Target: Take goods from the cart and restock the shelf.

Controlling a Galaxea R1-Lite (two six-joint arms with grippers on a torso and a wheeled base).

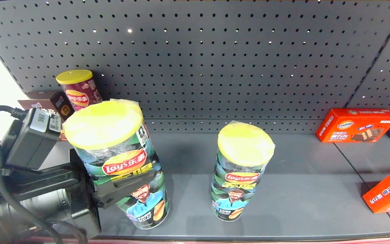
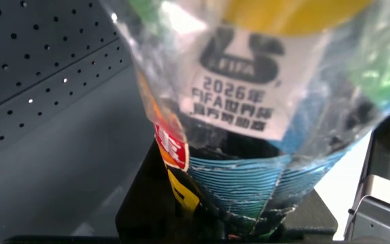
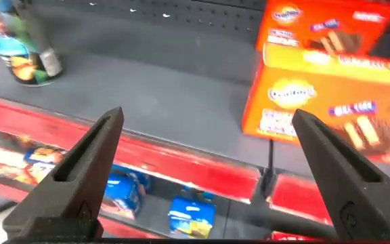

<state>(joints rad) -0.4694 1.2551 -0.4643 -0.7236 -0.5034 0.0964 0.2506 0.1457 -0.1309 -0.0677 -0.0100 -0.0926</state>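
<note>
1. Left gripper (image 1: 124,189), lower left of the head frame: jaws clamped across the lower middle of a tall green chip can with a yellow plastic lid (image 1: 120,162). One dark finger (image 1: 127,185) lies across the can's front, and the other is hidden behind it.
2. The held can leans slightly and sits low over the front of the grey metal shelf (image 1: 310,193). Cannot tell whether its base touches.
3. In the left wrist view, the can's clear wrap (image 2: 249,135) sits right up against the camera.
4. A second green, yellow-lidded chip can (image 1: 239,173) stands upright at frame centre, apart from the held one.
5. Right gripper (image 3: 208,169): fingers spread wide, nothing between them, hanging over the shelf's red front strip (image 3: 147,146) near an orange carton (image 3: 330,102).
6. Also on the shelf: a maroon chip can (image 1: 78,89) at upper left and orange cartons (image 1: 355,124) at right. A perforated grey back panel (image 1: 215,61) stands behind.
</note>
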